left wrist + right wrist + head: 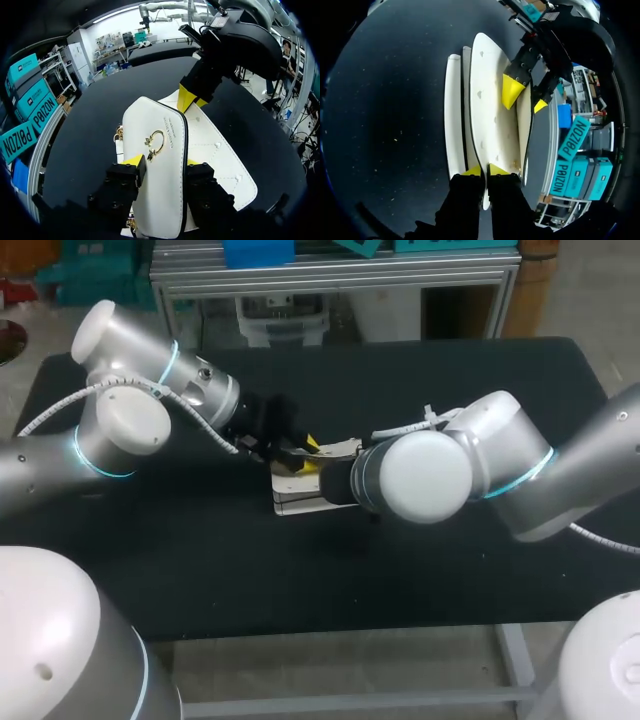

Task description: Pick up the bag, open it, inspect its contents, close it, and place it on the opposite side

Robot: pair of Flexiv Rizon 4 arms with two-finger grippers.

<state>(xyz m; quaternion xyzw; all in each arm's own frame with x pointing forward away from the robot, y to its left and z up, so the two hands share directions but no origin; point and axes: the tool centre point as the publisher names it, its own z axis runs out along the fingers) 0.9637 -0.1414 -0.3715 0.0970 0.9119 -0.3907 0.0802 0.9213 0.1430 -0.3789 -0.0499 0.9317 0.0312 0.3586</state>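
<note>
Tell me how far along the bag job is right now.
Done: the right arm has hold of the white bag. In hand: the opening. The left gripper is part open around the clasped flap, lifted away from the body, while the right gripper pinches a panel edge. No contents show yet. Left: inspecting inside, closing it, and placing it on the opposite side.
</note>
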